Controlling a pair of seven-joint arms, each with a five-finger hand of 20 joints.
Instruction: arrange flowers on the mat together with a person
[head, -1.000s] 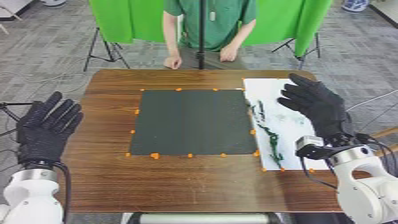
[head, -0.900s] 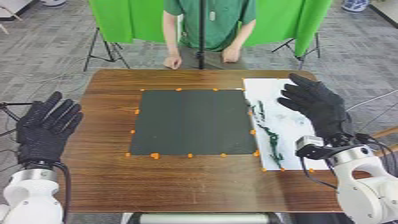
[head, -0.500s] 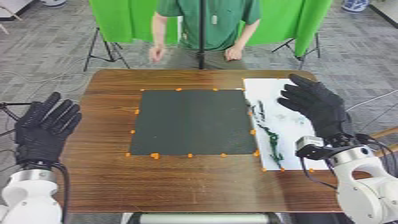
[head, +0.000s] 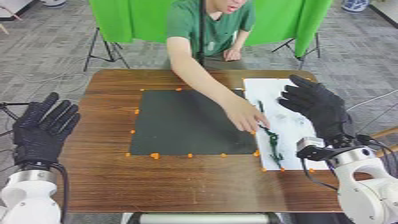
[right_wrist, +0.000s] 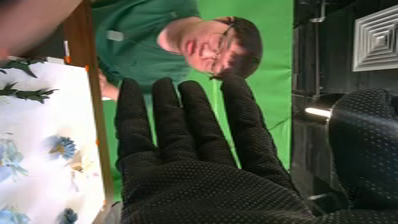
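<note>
beyond the brown wooden table (head: 178, 192), bright green cloth (head: 298, 22) hangs down, with thin black stand legs (head: 91, 50) on the grey patterned floor (head: 53, 57). a blue-and-white pot (head: 355, 5) sits far right. the right wrist view has a square vent (right_wrist: 378, 37) and a glowing light (right_wrist: 317, 112) amid dark surroundings.

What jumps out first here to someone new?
The person's bare arm, stretched over the dark mat with the hand at the green stems on the white sheet. Then the robot's two black-gloved hands, open at either side: left hand by the table's left edge, right hand above the sheet.
</note>
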